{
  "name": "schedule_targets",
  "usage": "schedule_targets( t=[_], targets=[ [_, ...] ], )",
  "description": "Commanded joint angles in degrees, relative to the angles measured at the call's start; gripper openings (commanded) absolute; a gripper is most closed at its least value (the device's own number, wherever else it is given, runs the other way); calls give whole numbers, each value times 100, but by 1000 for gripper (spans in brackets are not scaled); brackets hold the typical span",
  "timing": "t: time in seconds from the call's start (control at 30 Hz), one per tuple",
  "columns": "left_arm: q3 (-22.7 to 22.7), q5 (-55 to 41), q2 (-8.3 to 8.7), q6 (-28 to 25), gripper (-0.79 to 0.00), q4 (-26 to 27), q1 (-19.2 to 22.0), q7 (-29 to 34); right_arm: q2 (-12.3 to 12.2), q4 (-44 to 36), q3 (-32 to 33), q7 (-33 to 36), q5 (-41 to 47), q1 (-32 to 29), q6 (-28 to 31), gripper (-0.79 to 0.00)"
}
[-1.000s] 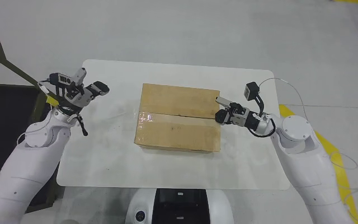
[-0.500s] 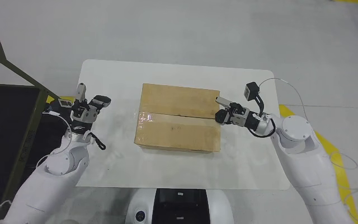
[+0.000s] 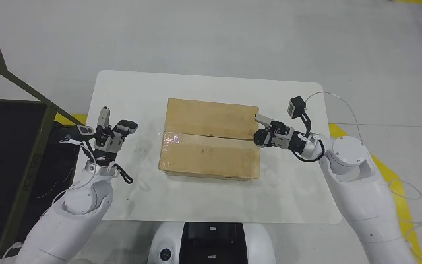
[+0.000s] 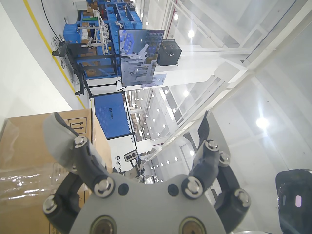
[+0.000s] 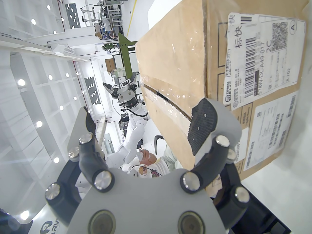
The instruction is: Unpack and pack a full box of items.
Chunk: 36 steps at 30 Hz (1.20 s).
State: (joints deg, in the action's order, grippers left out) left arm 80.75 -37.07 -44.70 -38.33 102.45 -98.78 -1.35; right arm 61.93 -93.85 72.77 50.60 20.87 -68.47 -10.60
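Observation:
A closed brown cardboard box [image 3: 210,137] with a taped centre seam sits in the middle of the white table [image 3: 290,191]. My right gripper [image 3: 259,127] is open at the box's right end, level with the seam, one pad [image 5: 203,125] in front of the labelled end face of the box [image 5: 175,57]. My left gripper [image 3: 113,126] is open over the table's left part, well clear of the box, fingers tilted upward with nothing between them. The box [image 4: 29,147] appears behind one finger [image 4: 59,142], and the left gripper [image 5: 121,87] shows far off beyond the box.
A dark cart with an olive frame [image 3: 26,145] stands off the table's left edge. Bare table lies on both sides of the box and along its front edge.
My left arm has swung in from the table's far left corner toward the front and nearer the box, its gripper staying open. The right arm and the box have not moved.

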Motion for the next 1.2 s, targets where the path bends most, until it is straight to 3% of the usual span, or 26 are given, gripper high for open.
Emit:
schedule_targets(
  t=[0.0,0.33,0.63,0.93,1.17],
  targets=[
    [0,0,0,0,0,0,0,0,0,0,0,0,0,0,0,0],
    [-36,106,-94,-63,0,131,-69,-271,0,0,0,0,0,0,0,0],
    [-329,745,-281,-632,0,454,-788,-511,0,0,0,0,0,0,0,0],
    [-306,750,-372,-1050,0,459,-1329,-63,0,0,0,0,0,0,0,0],
    [-303,344,-435,-725,0,125,-1216,276,0,0,0,0,0,0,0,0]
  ],
)
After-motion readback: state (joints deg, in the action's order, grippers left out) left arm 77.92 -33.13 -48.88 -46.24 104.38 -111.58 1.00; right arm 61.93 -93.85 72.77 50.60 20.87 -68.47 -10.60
